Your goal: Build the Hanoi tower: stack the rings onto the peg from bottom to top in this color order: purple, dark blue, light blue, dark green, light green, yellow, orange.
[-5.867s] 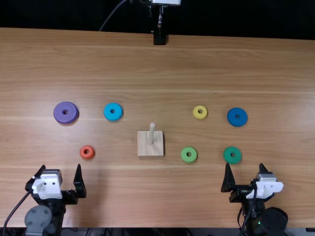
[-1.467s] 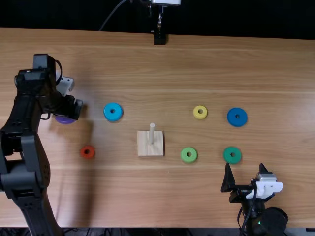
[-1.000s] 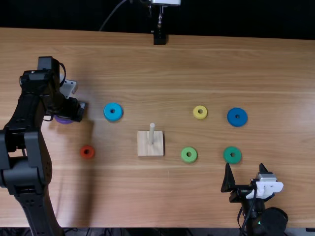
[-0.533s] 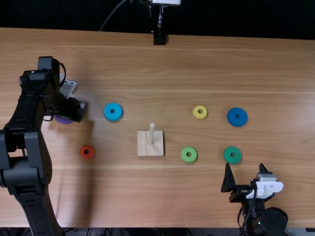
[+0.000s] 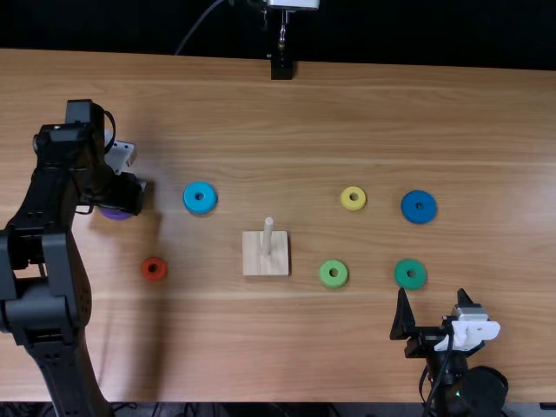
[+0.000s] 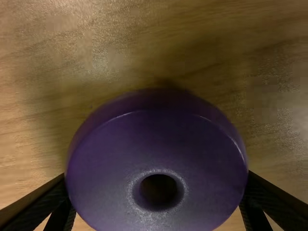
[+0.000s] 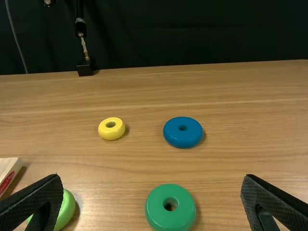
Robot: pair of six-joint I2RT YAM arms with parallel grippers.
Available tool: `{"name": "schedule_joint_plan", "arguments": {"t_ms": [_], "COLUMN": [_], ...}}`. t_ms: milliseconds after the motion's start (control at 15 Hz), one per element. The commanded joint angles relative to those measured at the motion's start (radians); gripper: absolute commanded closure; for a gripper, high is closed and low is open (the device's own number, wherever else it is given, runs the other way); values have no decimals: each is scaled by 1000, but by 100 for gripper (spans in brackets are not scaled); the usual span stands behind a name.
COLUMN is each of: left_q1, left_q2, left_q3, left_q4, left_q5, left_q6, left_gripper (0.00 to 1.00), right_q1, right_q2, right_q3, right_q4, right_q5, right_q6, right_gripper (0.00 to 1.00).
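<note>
**On the peg (image 5: 268, 239), no ring stacked; all seven to go**

From the top view I count six rings lying loose on the surface (image 5: 287, 347): light blue ring (image 5: 192, 204) and orange ring (image 5: 147, 273) left of the base (image 5: 252, 266); light green ring (image 5: 325, 277), yellow ring (image 5: 347, 201), dark green ring (image 5: 402, 276) and dark blue ring (image 5: 411, 201) to its right. The purple ring (image 5: 114, 214), first in the order, shows partly under my left arm (image 5: 57, 226), which reaches out to the far left, its wrist over that ring. My right arm (image 5: 452, 365) sits back at the near edge.

Through the left wrist view, the left end effector (image 6: 156, 177) has the purple ring between its fingers, snug at both sides; I judge it gripped, though I can't tell whether it's lifted.

By the right wrist view, the right end effector (image 7: 152, 175) is wide and empty, facing the dark green ring.
</note>
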Motion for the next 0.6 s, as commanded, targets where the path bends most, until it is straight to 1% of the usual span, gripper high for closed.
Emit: {"name": "schedule_joint_plan", "arguments": {"t_ms": [0, 133, 333, 467, 533], "left_q1": [-2, -5, -21, -35, -59], "left_q2": [-98, -172, -275, -327, -342], "left_q3": [7, 14, 27, 30, 44], "left_q4": [-8, -32, -76, -181, -247], "left_q5": [20, 22, 37, 39, 39], "left_q6": [6, 4, 0, 0, 0], "left_gripper": [100, 100, 100, 100, 100], "right_q1": [-11, -13, -11, -11, -11], "right_q2": [-13, -13, -13, -13, -13], "right_q3": [-58, -58, -58, -58, -58], "right_q4": [-79, -79, -79, -79, -79], "right_q5": [-4, -4, -4, -4, -4], "right_q6": [-3, -3, -3, -3, -3], "right_gripper": [0, 0, 0, 0, 0]}}
